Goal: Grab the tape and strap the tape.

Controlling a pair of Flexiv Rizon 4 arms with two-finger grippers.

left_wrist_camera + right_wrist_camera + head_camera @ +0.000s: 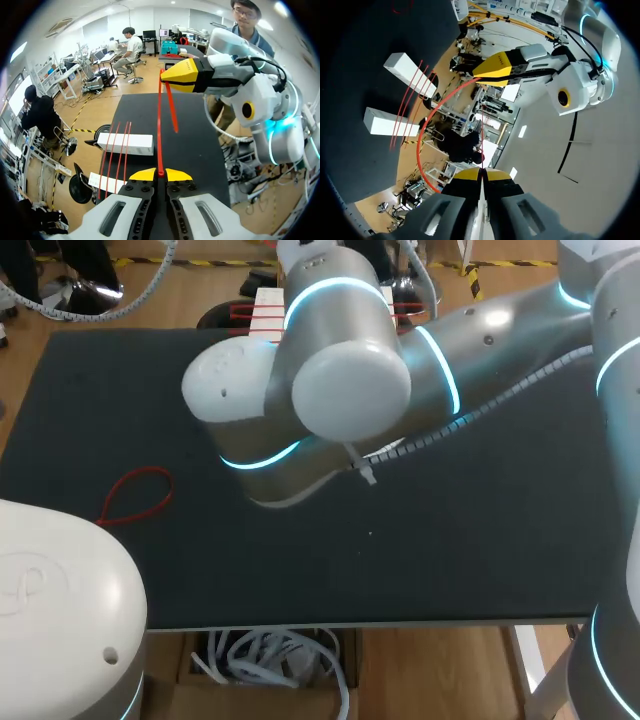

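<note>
Left wrist view: left gripper (160, 174) pinched on red strap (159, 130); right gripper (170, 76), 12 o'clock, clamps other end.
Red strap: likely light, floppy, slick; hold near ends.

The tape (159, 130) is a thin red strip held in the air beside the white block (125, 144). The left hand (160, 173) pinches one end and the right hand (163, 76) the other, where a short tail dangles. Four more red strips (118, 150) cross the block.
</note>
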